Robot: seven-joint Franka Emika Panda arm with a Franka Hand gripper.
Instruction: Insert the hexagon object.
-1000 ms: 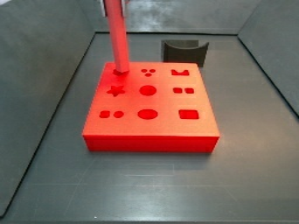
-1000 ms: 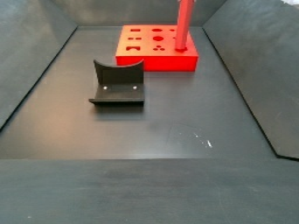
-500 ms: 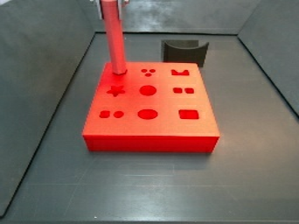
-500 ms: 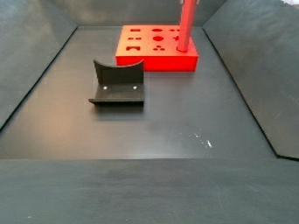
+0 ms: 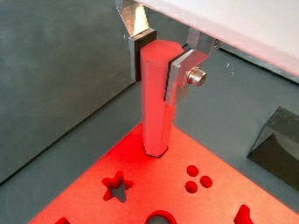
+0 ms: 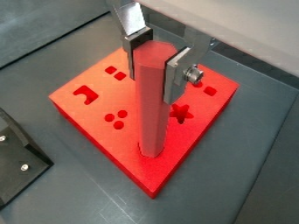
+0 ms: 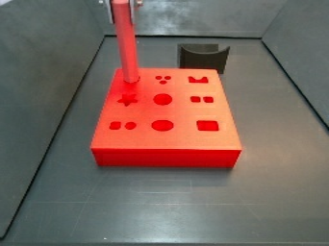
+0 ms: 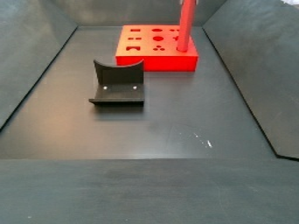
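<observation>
Here, flat silver fingers (image 5: pixel 184 72) of the gripper (image 5: pixel 162 54) clamp the long red hexagon peg (image 5: pixel 158 101), upright, its lower end at a corner hole of the red holed block (image 7: pixel 164 120), upper left in a side view.

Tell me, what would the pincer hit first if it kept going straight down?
Probably the red block. The pincer grips the hexagon object upright, its lower end already at the block's corner.
</observation>
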